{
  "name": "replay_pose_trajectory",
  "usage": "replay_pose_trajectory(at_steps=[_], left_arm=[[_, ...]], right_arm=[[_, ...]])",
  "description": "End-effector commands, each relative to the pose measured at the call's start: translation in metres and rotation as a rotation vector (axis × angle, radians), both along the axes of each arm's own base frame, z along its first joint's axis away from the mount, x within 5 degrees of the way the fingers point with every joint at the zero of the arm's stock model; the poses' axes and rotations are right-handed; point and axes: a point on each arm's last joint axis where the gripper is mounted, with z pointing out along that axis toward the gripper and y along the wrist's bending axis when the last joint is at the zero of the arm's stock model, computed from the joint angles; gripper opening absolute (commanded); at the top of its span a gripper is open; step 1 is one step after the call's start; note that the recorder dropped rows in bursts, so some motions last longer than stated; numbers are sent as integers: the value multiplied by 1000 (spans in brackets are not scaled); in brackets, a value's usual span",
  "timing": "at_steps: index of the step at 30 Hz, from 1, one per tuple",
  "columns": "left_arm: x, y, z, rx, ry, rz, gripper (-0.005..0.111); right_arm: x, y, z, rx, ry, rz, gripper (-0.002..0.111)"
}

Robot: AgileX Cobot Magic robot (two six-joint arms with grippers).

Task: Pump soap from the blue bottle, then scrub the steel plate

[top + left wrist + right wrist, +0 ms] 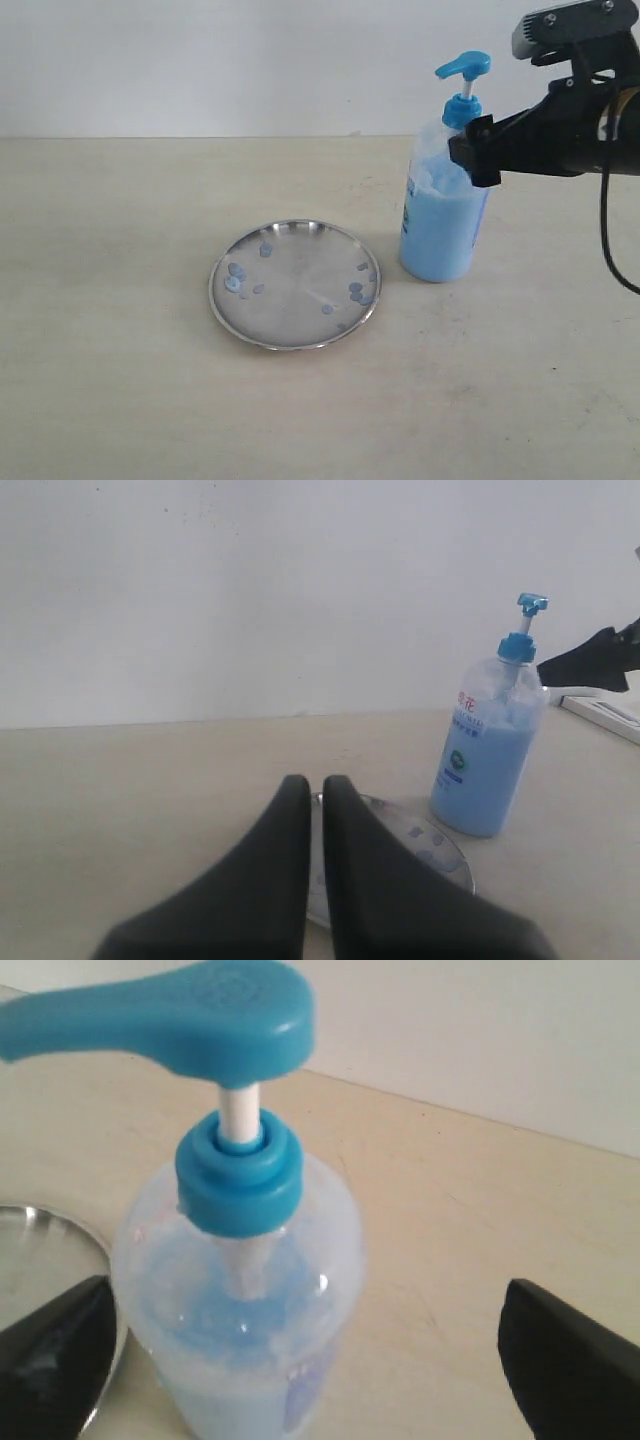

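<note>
Steel plate (pixel 295 270) is already carrying soap droplets (pixel 234 283), scrubbing outstanding; right hand (pixel 305 1320) is gaping wide, flanking blue bottle (pixel 442 225).

Matte black tapered fingers (pixel 270 880); black arm (pixel 545 138), grey screwed bracket (pixel 565 25), black cable (pixel 603 215)
</note>
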Motion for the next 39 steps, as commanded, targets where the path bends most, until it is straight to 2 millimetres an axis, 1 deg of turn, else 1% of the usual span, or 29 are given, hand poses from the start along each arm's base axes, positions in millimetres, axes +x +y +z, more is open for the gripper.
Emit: replay_pose_trajectory(at_steps=[1, 2, 3, 4, 5, 6, 7, 8, 9, 10, 11, 12, 13, 15, 16, 17, 19, 21, 23, 26, 28, 29, 30, 32, 34, 35, 36, 37, 39], left_arm=[[0, 0, -1, -8, 6, 3, 4], [0, 0, -1, -8, 6, 3, 4], [0, 0, -1, -8, 6, 3, 4], [0, 0, -1, -8, 6, 3, 4], [0, 0, -1, -8, 6, 3, 4], [0, 0, -1, -8, 6, 3, 4], [0, 0, -1, -8, 6, 3, 4], [0, 0, -1, -8, 6, 3, 4], [0, 0, -1, -8, 6, 3, 4], [0, 0, -1, -8, 6, 3, 4], [0, 0, -1, -8, 6, 3, 4], [0, 0, -1, -8, 6, 3, 4], [0, 0, -1, -8, 6, 3, 4], [0, 0, -1, -8, 6, 3, 4], [0, 0, -1, -8, 6, 3, 4], [0, 0, -1, -8, 6, 3, 4], [0, 0, -1, -8, 6, 3, 4], [0, 0, -1, -8, 6, 3, 4], [1, 2, -1, -7, 8, 19, 4], [1, 3, -2, -7, 12, 40, 4], [2, 5, -1, -46, 30, 61, 4], [2, 7, 6, -87, 26, 72, 4], [2, 8, 12, -116, 22, 82, 4], [2, 14, 31, -140, -8, 144, 4], [6, 20, 51, -134, -23, 227, 4], [10, 19, 61, -121, -18, 239, 4], [14, 16, 70, -116, -8, 228, 4], [21, 6, 75, -91, 17, 183, 4], [38, -18, 76, -26, 99, 63, 4]], right_arm=[[-29, -8, 20, -20, 102, -80, 85], [-47, -12, 33, 22, 129, -124, 73], [-56, -13, 42, 43, 127, -132, 62], [-76, -14, 59, 61, 94, -122, 35], [-88, -15, 70, 71, 64, -110, 19], [-112, -17, 89, 103, 5, -96, 0], [-127, -18, 98, 119, -27, -93, 0], [-154, -22, 110, 133, -74, -92, 0], [-170, -24, 113, 126, -99, -85, 0], [-202, -29, 117, 96, -181, -59, 0], [-225, -32, 112, 87, -256, -44, 0], [-239, -33, 106, 92, -321, -38, 0], [-254, -35, 94, 108, -399, -33, 0], [-264, -35, 67, 204, -514, -27, 0], [-265, -34, 55, 278, -526, -31, 0], [-261, -33, 37, 342, -496, -41, 0], [-253, -30, 6, 388, -400, -56, 0], [-249, -30, -14, 380, -345, -66, 0], [-245, -30, -29, 393, -351, -77, 0], [-243, -30, -44, 387, -320, -85, 0], [-243, -30, -54, 386, -289, -92, 0], [-243, -29, -61, 388, -263, -97, 0], [-243, -29, -63, 399, -246, -103, 0], [-244, -29, -66, 427, -210, -117, 0], [-243, -29, -62, 445, -251, -118, 0], [-243, -29, -62, 446, -256, -118, 0], [-243, -29, -62, 445, -249, -118, 0], [-243, -29, -63, 442, -237, -119, 0], [-243, -29, -64, 455, -224, -123, 0]])
